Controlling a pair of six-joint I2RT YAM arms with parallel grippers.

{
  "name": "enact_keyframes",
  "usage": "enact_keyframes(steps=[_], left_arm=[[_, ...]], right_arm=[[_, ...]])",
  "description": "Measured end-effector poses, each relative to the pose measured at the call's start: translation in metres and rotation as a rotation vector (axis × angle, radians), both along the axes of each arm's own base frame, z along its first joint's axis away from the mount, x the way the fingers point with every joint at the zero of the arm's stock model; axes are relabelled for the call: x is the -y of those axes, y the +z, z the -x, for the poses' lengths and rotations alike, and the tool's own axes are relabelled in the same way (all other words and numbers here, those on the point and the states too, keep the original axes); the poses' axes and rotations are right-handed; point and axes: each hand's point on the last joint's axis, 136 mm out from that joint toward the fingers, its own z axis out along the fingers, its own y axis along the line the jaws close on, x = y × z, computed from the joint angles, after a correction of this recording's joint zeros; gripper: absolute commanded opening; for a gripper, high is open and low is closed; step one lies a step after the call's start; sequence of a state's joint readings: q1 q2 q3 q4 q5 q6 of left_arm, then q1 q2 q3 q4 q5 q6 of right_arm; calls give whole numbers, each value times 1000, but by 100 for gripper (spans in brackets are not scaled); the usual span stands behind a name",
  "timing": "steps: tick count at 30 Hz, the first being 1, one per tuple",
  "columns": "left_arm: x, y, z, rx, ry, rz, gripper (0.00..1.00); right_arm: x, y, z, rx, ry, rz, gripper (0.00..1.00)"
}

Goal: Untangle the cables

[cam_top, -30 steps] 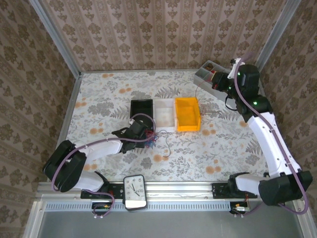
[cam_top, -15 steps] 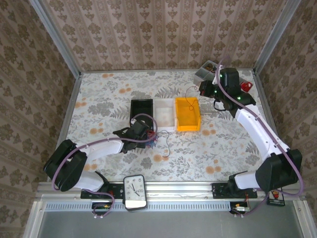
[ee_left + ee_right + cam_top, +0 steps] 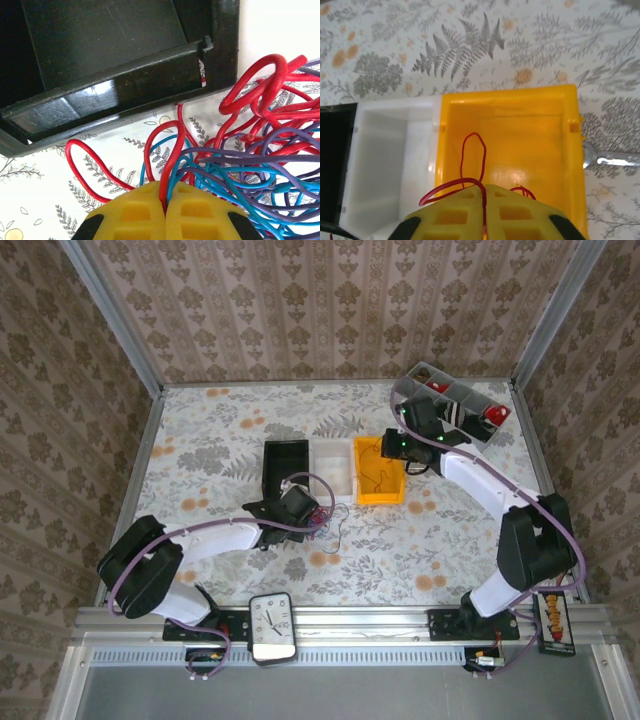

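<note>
A clump of cables [image 3: 260, 165], red, blue and purple-grey loops tangled together, lies on the flowered table just in front of the black bin [image 3: 125, 85]. My left gripper [image 3: 165, 194] is shut on a red strand at the clump's near edge, with a blue strand beside it. From above, the left gripper [image 3: 303, 508] sits at the clump [image 3: 320, 515], and a thin dark cable [image 3: 339, 536] trails off toward the front. My right gripper [image 3: 484, 189] is opening on a thin red cable [image 3: 472, 150] whose loops hang into the yellow bin [image 3: 560, 95].
Black bin [image 3: 285, 465], white bin [image 3: 333, 472] and yellow bin [image 3: 380, 498] stand side by side mid-table. A grey divided tray [image 3: 450, 398] sits at the back right. A metal spoon-like piece [image 3: 610, 160] lies right of the yellow bin. A clock [image 3: 272, 625] rests on the front rail.
My right arm swung from the back-right tray leftward to above the yellow bin, carrying the red cable, which now hangs into it. My left gripper shifted slightly right with the clump.
</note>
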State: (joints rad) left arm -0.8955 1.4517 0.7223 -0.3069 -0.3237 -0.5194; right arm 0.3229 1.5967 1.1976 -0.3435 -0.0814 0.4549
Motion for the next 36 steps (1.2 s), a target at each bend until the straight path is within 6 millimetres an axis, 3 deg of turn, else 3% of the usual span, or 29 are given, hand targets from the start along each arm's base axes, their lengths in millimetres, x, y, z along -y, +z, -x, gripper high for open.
enact_keyframes(steps=[5,10,14,15,17,18,20,24,26,29,32,36], left_arm=[[0,4,0,15,-11,14,0],[3,12,3,38,-46,56,0],[18,16,11,21,-133,125,0],[24,17,15,10,-170,154,10],[35,20,23,-11,-236,207,53],[40,21,27,-23,-264,230,68],[47,26,34,-41,-306,268,75],[45,36,35,-27,-307,309,77],[36,40,32,-4,-269,314,78],[15,44,25,33,-175,322,78],[-7,43,20,54,-91,329,76],[-14,44,17,60,-55,335,73]], right_arm=[[-1,-13,2,-47,-26,-7,53],[4,-13,1,-46,-52,6,56],[3,-4,11,-21,-43,-6,55],[0,-2,15,-11,-31,-15,54],[-13,0,28,-2,13,-30,54],[-24,0,36,2,51,-38,54],[-49,-4,56,-4,133,-47,52],[-97,-24,106,-54,338,-49,49],[-111,-33,128,-77,428,-36,48],[-125,-38,154,-94,552,-17,46],[-134,-40,172,-111,639,-23,37],[-138,-47,187,-147,707,-41,31]])
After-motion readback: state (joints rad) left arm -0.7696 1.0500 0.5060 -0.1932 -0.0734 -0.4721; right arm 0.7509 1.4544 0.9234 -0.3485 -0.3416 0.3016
